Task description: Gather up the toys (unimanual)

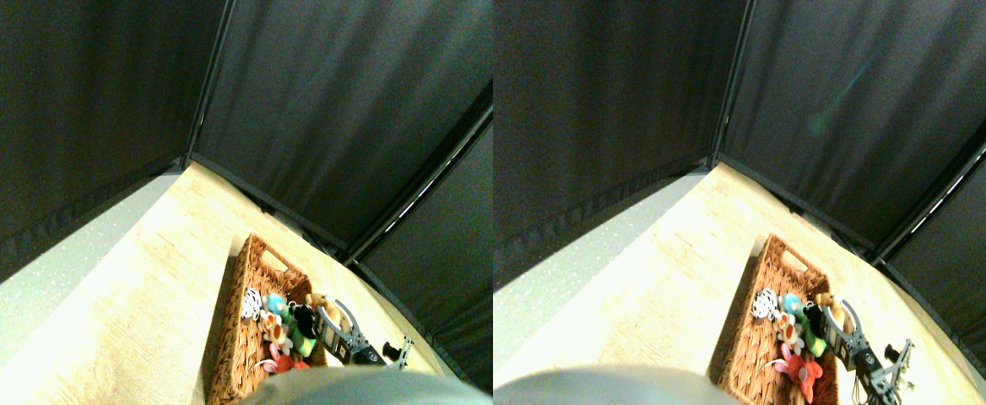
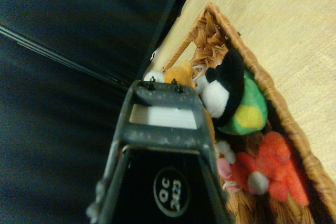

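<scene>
My right gripper (image 1: 334, 325) hangs over the wicker basket (image 1: 244, 354), jaw tips by the tan-orange toy (image 2: 178, 73); I can't tell their spread, or whether they hold anything. All visible toys lie inside: black-white toy (image 2: 223, 90), green toy (image 2: 247, 109), red-pink toy (image 2: 273, 166). My judgement: lift straight up, clear of the rim.

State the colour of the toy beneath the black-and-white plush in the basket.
Green toy with a yellow patch, clearest in the wrist view.
</scene>
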Robot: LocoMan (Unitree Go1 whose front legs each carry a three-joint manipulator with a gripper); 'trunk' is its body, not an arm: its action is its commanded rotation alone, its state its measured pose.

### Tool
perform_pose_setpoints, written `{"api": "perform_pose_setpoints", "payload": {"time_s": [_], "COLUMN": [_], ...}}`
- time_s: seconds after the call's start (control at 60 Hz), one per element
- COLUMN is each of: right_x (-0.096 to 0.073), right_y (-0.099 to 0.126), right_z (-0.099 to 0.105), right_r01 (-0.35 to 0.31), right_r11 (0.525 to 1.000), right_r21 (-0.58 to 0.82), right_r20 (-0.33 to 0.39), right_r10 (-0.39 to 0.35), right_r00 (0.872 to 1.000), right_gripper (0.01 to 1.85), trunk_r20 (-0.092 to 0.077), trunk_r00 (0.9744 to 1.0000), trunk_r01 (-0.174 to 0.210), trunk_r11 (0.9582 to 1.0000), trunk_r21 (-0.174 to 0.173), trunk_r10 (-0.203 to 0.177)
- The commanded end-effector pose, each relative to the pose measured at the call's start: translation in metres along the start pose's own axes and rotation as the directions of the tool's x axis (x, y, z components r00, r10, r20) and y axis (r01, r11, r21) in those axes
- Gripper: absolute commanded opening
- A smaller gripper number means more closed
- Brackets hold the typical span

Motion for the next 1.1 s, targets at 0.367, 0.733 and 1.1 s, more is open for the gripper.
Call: {"api": "perform_pose_setpoints", "payload": {"time_s": [0.367,0.733,1.1], "right_x": [-0.001,-0.004,-0.015], "right_y": [0.014,-0.005,-0.054], "right_z": [-0.001,0.041,0.081], "right_r01": [0.018,0.011,0.055], "right_r11": [0.998,1.000,0.998], "right_r21": [-0.063,-0.005,0.033], "right_r20": [-0.103,0.094,0.260], "right_r10": [-0.024,-0.011,-0.061], "right_r00": [0.994,0.995,0.964], "right_gripper": [1.62,1.24,0.68], "trunk_r20": [0.000,-0.029,-0.083], "trunk_r00": [1.0000,0.9977,0.9865], "trunk_r01": [-0.005,0.061,0.150], "trunk_r11": [0.9975,0.9981,0.9825], "trunk_r21": [-0.070,0.012,0.110], "trunk_r10": [0.005,-0.061,-0.142]}}
